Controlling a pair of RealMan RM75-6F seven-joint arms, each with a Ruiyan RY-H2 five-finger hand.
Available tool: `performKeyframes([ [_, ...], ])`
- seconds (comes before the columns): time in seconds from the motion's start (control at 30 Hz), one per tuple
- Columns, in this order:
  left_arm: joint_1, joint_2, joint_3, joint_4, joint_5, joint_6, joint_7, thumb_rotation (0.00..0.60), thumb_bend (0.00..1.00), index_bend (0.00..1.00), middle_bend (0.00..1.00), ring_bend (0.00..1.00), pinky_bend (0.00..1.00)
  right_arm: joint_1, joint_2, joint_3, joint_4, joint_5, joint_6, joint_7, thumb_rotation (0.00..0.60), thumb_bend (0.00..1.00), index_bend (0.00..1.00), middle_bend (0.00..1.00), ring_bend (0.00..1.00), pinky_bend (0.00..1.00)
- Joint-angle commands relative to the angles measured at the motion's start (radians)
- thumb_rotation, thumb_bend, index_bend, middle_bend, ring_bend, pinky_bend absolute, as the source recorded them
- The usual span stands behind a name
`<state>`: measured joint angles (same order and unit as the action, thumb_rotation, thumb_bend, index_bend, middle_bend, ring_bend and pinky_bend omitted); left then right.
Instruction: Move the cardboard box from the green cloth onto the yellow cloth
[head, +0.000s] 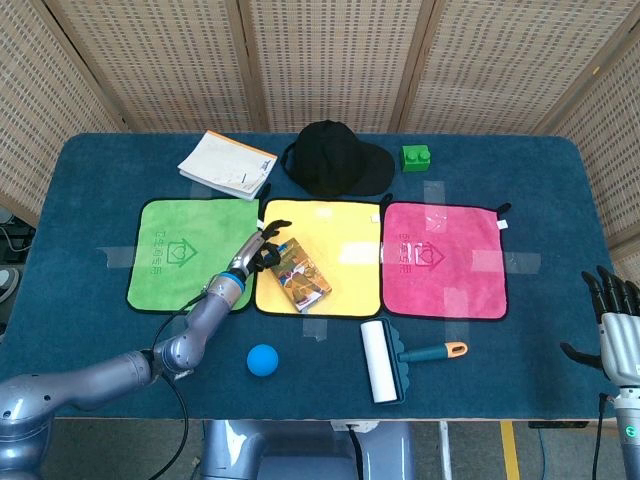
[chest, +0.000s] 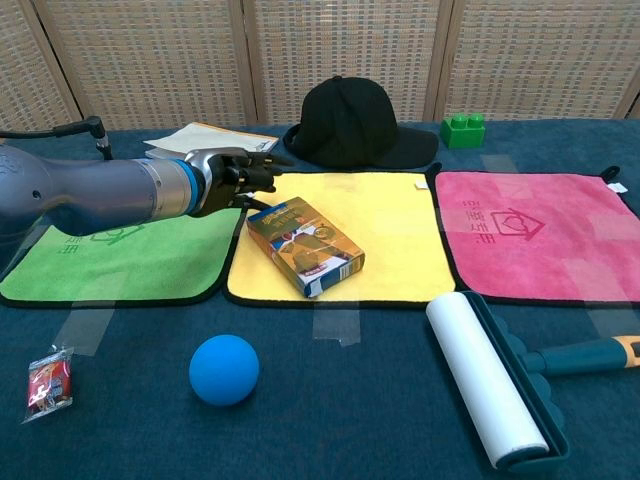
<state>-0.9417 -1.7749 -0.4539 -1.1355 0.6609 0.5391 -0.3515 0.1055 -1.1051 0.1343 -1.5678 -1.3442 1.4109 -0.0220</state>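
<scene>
The cardboard box (head: 300, 273) (chest: 305, 246) lies flat on the left part of the yellow cloth (head: 345, 235) (chest: 385, 215), turned at an angle. My left hand (head: 262, 250) (chest: 235, 178) hovers at the seam between the green cloth (head: 180, 250) (chest: 110, 265) and the yellow one, fingers half curled. Its fingertips are at the box's far left corner, and it grips nothing. Contact with the box is unclear. My right hand (head: 615, 318) hangs off the table's right edge with fingers apart and nothing in it. It shows only in the head view.
A pink cloth (head: 445, 258) lies right of the yellow one. Behind the cloths are a black cap (head: 335, 158), a green brick (head: 416, 157) and a booklet (head: 228, 165). In front lie a blue ball (chest: 224, 369), a lint roller (chest: 485, 375) and a red packet (chest: 48, 383).
</scene>
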Motion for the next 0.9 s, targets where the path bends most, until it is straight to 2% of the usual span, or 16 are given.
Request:
performKeyframes([
  [0.03, 0.03, 0.031, -0.026, -0.052, 0.047, 0.025, -0.032, 0.6, 1.0, 0.13, 0.01, 0.06, 0.14, -0.001, 0.0, 0.0, -0.001, 0.0, 0.001, 0.0, 0.6, 0.0, 0.0, 0.0, 0.0, 0.0],
  [0.17, 0.085, 0.086, -0.045, -0.143, 0.126, 0.073, -0.064, 0.6, 1.0, 0.13, 0.01, 0.06, 0.12, -0.002, 0.001, -0.001, -0.004, -0.003, 0.005, 0.0, 0.6, 0.0, 0.0, 0.0, 0.0, 0.0],
  [0.27, 0.142, 0.146, -0.039, -0.231, 0.215, 0.14, -0.071, 0.6, 0.97, 0.07, 0.0, 0.03, 0.04, -0.003, 0.002, -0.002, -0.008, -0.008, 0.007, 0.0, 0.6, 0.0, 0.0, 0.0, 0.0, 0.0],
  [0.3, 0.165, 0.172, -0.03, -0.265, 0.254, 0.167, -0.067, 0.6, 0.85, 0.04, 0.0, 0.01, 0.01, -0.003, 0.002, -0.003, -0.01, -0.01, 0.008, -0.001, 0.6, 0.0, 0.0, 0.0, 0.0, 0.0],
  [0.37, 0.212, 0.235, 0.003, -0.332, 0.331, 0.218, -0.04, 0.6, 0.53, 0.0, 0.0, 0.0, 0.0, -0.004, 0.002, -0.005, -0.012, -0.013, 0.01, -0.003, 0.6, 0.0, 0.0, 0.0, 0.0, 0.0],
  [0.4, 0.228, 0.258, 0.016, -0.353, 0.356, 0.238, -0.024, 0.6, 0.33, 0.0, 0.0, 0.0, 0.0, -0.004, 0.002, -0.006, -0.013, -0.015, 0.01, -0.003, 0.6, 0.0, 0.0, 0.0, 0.0, 0.0],
  [0.43, 0.252, 0.294, 0.038, -0.383, 0.39, 0.271, 0.006, 0.6, 0.19, 0.0, 0.0, 0.0, 0.0, -0.004, 0.002, -0.007, -0.015, -0.017, 0.011, -0.004, 0.6, 0.0, 0.0, 0.0, 0.0, 0.0],
  [0.5, 0.32, 0.374, 0.089, -0.447, 0.461, 0.383, 0.1, 0.6, 0.05, 0.0, 0.0, 0.0, 0.0, -0.005, 0.003, -0.009, -0.019, -0.022, 0.015, -0.004, 0.6, 0.0, 0.0, 0.0, 0.0, 0.0],
  [0.57, 0.378, 0.423, 0.124, -0.488, 0.498, 0.485, 0.178, 0.6, 0.0, 0.0, 0.0, 0.0, 0.0, -0.006, 0.003, -0.01, -0.022, -0.028, 0.018, -0.005, 0.6, 0.0, 0.0, 0.0, 0.0, 0.0],
  [0.7, 0.512, 0.482, 0.208, -0.52, 0.578, 0.728, 0.362, 0.6, 0.0, 0.0, 0.0, 0.0, 0.0, -0.008, 0.002, -0.013, -0.026, -0.034, 0.022, -0.004, 0.6, 0.0, 0.0, 0.0, 0.0, 0.0],
  [0.8, 0.616, 0.546, 0.277, -0.557, 0.595, 0.848, 0.456, 0.6, 0.0, 0.0, 0.0, 0.0, 0.0, -0.006, 0.0, -0.016, -0.029, -0.044, 0.024, -0.006, 0.6, 0.0, 0.0, 0.0, 0.0, 0.0],
  [0.83, 0.679, 0.593, 0.32, -0.581, 0.592, 0.903, 0.5, 0.6, 0.0, 0.0, 0.0, 0.0, 0.0, -0.004, -0.003, -0.019, -0.029, -0.049, 0.021, -0.01, 0.6, 0.0, 0.0, 0.0, 0.0, 0.0],
  [0.9, 0.719, 0.632, 0.352, -0.622, 0.603, 0.934, 0.524, 0.6, 0.0, 0.0, 0.0, 0.0, 0.0, -0.002, -0.006, -0.021, -0.028, -0.052, 0.019, -0.013, 0.6, 0.0, 0.0, 0.0, 0.0, 0.0],
])
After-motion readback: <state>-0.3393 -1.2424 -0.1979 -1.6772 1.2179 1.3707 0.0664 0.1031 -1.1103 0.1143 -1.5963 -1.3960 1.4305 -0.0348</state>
